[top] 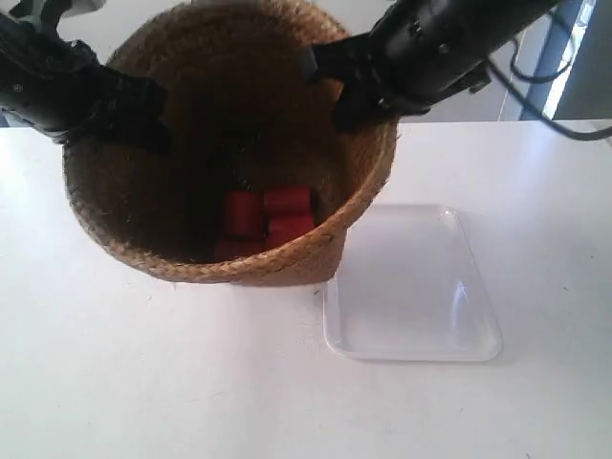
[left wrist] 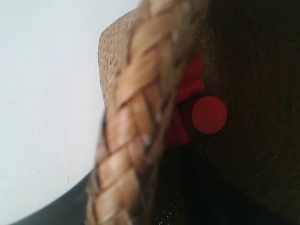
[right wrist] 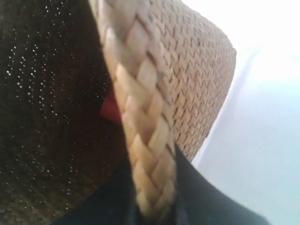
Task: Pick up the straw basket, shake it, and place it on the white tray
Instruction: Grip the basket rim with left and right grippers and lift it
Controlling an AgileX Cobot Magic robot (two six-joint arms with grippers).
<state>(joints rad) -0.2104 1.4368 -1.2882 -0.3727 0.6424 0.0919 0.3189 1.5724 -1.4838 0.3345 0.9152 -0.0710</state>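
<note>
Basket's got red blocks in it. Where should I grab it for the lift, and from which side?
The braided rim, at two opposite sides, coming down from above, one finger inside, one outside. The basket is open-topped and far too wide to span, and the thick braid should stop slipping.

Straw basket (top: 287, 270): brown, fine woven pattern; rim (right wrist: 140, 122) a paler tan braid. Blocks (top: 266, 218) inside: red. White tray (top: 411, 352): glossy, plain. Table (top: 143, 382): plain white.
</note>
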